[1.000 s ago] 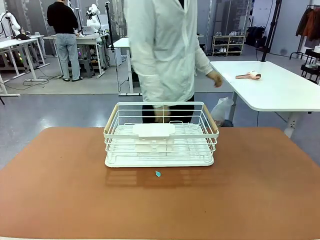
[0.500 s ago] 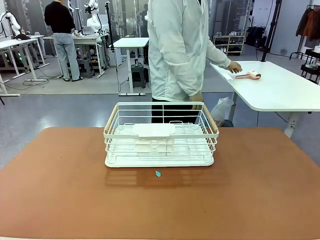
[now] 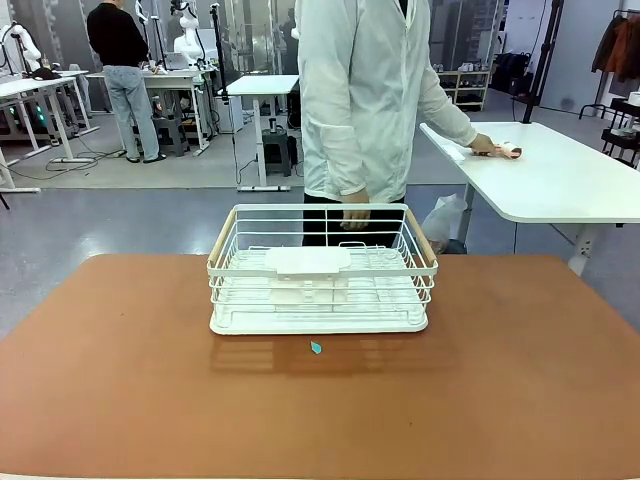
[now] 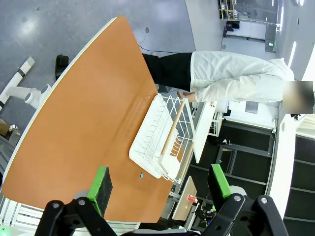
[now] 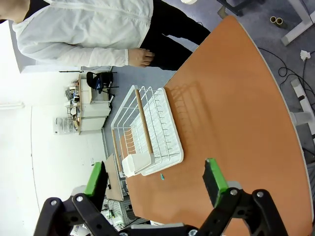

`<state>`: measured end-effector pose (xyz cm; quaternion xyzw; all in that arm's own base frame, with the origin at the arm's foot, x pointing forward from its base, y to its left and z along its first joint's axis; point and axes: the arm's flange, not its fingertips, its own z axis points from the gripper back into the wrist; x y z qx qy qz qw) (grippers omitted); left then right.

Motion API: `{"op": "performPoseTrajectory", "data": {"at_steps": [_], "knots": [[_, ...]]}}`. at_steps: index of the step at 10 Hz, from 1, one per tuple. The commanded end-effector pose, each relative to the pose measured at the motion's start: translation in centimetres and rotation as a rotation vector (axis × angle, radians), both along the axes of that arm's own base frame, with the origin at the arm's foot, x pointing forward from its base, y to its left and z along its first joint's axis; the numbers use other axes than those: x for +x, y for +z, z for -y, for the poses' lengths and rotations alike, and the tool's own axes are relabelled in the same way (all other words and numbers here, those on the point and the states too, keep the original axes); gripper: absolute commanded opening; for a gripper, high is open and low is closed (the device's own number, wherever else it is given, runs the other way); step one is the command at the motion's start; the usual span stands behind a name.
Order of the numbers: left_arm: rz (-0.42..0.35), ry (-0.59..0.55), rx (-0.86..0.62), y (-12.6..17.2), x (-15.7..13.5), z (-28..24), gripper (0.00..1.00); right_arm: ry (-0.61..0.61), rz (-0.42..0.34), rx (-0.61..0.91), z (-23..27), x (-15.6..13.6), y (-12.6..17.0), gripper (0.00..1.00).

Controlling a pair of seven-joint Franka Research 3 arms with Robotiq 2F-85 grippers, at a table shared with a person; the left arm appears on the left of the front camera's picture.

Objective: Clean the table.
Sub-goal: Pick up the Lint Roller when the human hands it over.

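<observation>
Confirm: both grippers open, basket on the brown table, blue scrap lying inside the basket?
Not inside. The front view shows the blue scrap on the table, just in front of the basket. The left gripper and right gripper are open; the basket is on the table.

basket (image 3: 322,300) blocks table (image 3: 520,400) centre, teal scrap (image 3: 316,347) beside, flanks open

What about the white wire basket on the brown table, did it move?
No. The white wire basket sits where it was on the smooth reddish-brown table, the small teal scrap just in front of it as before.
</observation>
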<state>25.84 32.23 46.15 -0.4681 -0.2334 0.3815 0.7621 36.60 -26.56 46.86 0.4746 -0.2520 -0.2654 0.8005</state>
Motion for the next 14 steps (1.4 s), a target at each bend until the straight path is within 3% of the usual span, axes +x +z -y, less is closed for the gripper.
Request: {"op": "performPoseTrajectory", "data": {"at_steps": [1,14], "knots": [[0.022,-0.011,-0.004,0.08,-0.06,-0.32,1.00,0.005,0.018,0.000,0.06,0.11,0.09,1.00],[0.022,-0.011,-0.004,0.08,-0.06,-0.32,1.00,0.005,0.018,0.000,0.06,0.11,0.09,1.00]]}}
